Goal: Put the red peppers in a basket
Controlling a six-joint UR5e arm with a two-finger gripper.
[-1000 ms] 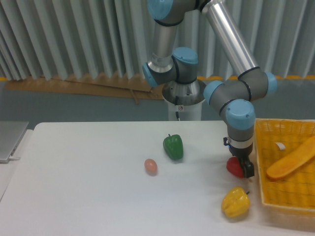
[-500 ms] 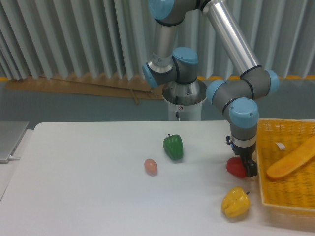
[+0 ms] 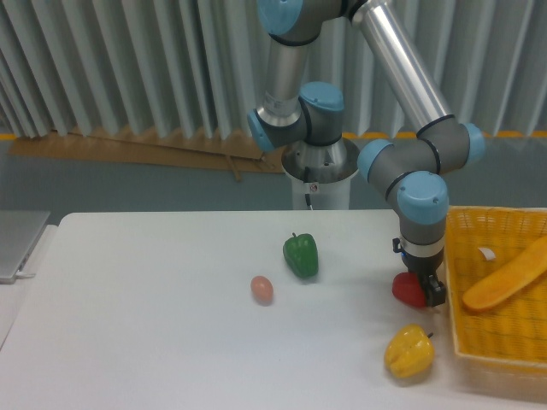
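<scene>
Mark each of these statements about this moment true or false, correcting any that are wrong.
1. The red pepper is already inside the basket. False: it sits on the table, just left of the basket's rim.
2. The gripper is down at the red pepper. True, though whether the jaws are shut on it cannot be told.
3. The green pepper lies nearer the basket than the yellow pepper. False: the yellow pepper is the closer one, beside the basket's front corner.
4. A long orange vegetable lies in the basket. True.
5. A small pinkish egg-shaped object sits left of the green pepper. True.
</scene>
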